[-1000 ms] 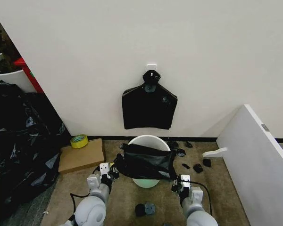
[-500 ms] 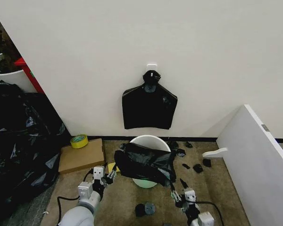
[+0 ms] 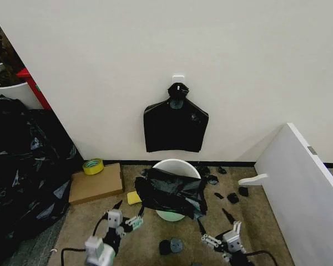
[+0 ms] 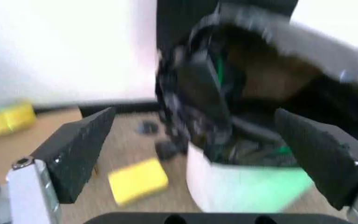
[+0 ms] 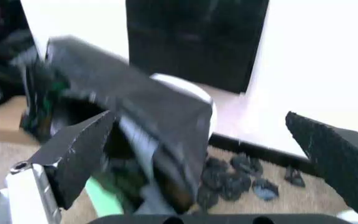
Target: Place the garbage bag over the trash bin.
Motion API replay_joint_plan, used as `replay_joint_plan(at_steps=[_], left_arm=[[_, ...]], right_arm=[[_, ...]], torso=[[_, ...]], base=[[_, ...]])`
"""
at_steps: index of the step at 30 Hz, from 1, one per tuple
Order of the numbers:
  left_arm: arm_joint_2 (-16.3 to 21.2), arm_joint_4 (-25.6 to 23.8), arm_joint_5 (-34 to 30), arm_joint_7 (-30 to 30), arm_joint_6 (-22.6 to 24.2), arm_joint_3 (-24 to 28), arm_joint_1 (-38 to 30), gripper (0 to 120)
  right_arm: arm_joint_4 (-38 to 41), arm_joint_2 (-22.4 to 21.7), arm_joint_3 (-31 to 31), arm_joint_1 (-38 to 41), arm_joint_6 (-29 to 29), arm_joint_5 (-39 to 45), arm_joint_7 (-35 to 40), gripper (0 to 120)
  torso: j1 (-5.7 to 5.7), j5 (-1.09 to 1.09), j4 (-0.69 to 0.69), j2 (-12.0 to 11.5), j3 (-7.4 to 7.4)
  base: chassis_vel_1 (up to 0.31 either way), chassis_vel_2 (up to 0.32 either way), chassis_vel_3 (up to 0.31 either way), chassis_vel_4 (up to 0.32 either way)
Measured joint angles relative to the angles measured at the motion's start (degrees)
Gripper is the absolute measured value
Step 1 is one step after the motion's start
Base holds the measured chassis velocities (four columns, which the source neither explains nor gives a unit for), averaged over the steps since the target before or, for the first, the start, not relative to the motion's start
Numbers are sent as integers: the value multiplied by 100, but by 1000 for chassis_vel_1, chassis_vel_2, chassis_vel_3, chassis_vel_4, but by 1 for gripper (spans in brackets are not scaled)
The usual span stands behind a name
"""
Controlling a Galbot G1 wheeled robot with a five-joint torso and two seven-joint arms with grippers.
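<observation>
Both grippers had been drawn back and up from the bin since the earlier frames, where they were held close against the bag's two sides; the bag, released, had slumped from a taut band into a looser heap. The left gripper (image 3: 124, 220) was seen on the floor side of the bin, its fingers spread wide with nothing between them, as the left wrist view confirmed. The right gripper (image 3: 222, 240) was likewise held clear of the bin, jaws wide apart and empty. The garbage bag (image 3: 171, 192) was draped over the front part of the trash bin (image 3: 175, 164), with the rear of the white rim left uncovered and some of the bin's wall exposed below the plastic. A yellow sponge (image 3: 134, 198) lay on the floor just beside the bin, and a flat black bundle (image 3: 175, 126) hung on the wall above it. The bag was judged to be very light, soft and slippery, likely to slide or sag once let go, and to tear if pulled hard across the rim. It was thought best taken by pinching the open hem at opposite sides, so that the mouth could be stretched and folded down around the whole rim. The task was judged only partly done, the bag's mouth being not yet seated all the way round.
</observation>
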Motion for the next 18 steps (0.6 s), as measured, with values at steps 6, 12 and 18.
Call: replay_joint_plan(at_steps=[6, 12, 18], left_arm=[[-886, -103, 963, -86, -464, -513, 385, 100], [-1065, -367, 1361, -260, -610, -948, 644, 100], [-1039, -435, 1329, -397, -834, -1191, 719, 100]], right_arm=[[499, -723, 83, 769, -1064, 1145, -27, 100], [287, -1581, -189, 2465, -2799, 2959, -445, 100], [-697, -2291, -1209, 4238, -3198, 3940, -1135, 100]], torso=[[0, -1, 2, -1, 1], [1, 0, 2, 0, 2], [1, 0, -1, -1, 2]], base=[[0, 0, 0, 0], [0, 0, 0, 0], [0, 0, 0, 0]])
